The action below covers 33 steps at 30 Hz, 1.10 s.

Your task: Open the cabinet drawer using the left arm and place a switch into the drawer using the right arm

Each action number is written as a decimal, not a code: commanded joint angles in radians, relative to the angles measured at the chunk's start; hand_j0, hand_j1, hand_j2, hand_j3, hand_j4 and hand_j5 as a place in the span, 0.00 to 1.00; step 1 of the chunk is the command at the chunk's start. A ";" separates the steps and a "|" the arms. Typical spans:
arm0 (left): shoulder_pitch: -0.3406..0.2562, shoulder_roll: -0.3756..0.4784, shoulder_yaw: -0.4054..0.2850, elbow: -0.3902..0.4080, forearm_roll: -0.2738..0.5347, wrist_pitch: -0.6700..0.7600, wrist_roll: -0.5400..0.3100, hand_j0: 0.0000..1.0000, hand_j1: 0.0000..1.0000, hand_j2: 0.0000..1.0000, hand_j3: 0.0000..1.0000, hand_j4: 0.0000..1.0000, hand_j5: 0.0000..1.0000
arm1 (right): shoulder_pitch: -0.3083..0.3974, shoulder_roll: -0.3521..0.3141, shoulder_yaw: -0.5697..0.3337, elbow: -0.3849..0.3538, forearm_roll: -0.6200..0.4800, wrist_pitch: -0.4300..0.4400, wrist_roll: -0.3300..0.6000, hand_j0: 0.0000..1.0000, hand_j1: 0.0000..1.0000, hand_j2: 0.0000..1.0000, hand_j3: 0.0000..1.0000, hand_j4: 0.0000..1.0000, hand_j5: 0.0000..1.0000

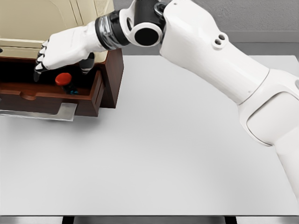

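The dark wooden drawer (91, 95) of the cream cabinet (51, 18) stands pulled out at the far left of the table. Inside it lies the switch (63, 78), a small part with a red round cap and a dark base. My right hand (58, 53) reaches across from the right and hovers just above the drawer opening, fingers spread and relaxed, with black fingertips pointing down. The switch sits free below the palm, apart from the fingers. My left arm does not show.
The white table (154, 154) stretches from the cabinet to the right and front edges. A pale metal plate (42, 113) lies under the drawer front. My right forearm (210, 51) crosses the upper middle of the view.
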 commanded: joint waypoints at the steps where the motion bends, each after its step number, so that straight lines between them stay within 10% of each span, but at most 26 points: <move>1: 0.000 0.001 0.000 0.000 0.008 0.003 0.000 1.00 1.00 1.00 1.00 1.00 1.00 | 0.000 -0.002 -0.012 -0.121 -0.012 0.003 -0.001 1.00 1.00 1.00 1.00 1.00 1.00; 4: 0.000 0.001 0.000 0.000 0.008 0.003 0.000 1.00 1.00 1.00 1.00 1.00 1.00 | 0.025 -0.143 -0.071 -0.334 -0.019 0.003 -0.001 1.00 1.00 1.00 1.00 1.00 1.00; 6: 0.000 -0.001 0.001 -0.003 0.008 0.003 0.000 1.00 1.00 1.00 1.00 1.00 1.00 | 0.121 -0.350 -0.203 -0.503 -0.030 0.003 -0.001 1.00 1.00 1.00 1.00 1.00 1.00; 11: -0.054 -0.010 0.014 -0.090 0.008 0.003 0.000 1.00 1.00 1.00 1.00 1.00 1.00 | 0.391 -0.767 -0.421 -0.512 -0.150 0.003 -0.001 1.00 1.00 1.00 1.00 1.00 1.00; 15: -0.066 -0.136 0.019 -0.106 0.005 0.003 0.000 1.00 1.00 1.00 1.00 1.00 1.00 | 0.587 -0.908 -0.446 -0.492 -0.145 0.003 -0.001 1.00 1.00 1.00 1.00 1.00 1.00; 19: -0.066 -0.226 0.019 -0.106 -0.038 0.003 0.000 1.00 1.00 1.00 1.00 1.00 1.00 | 0.704 -0.919 -0.535 -0.466 -0.082 0.003 -0.001 1.00 1.00 1.00 1.00 1.00 1.00; 33: -0.063 -0.364 0.016 -0.106 -0.119 0.003 0.000 1.00 1.00 1.00 1.00 1.00 1.00 | 0.742 -0.918 -0.522 -0.457 -0.081 0.003 -0.001 1.00 1.00 1.00 1.00 1.00 1.00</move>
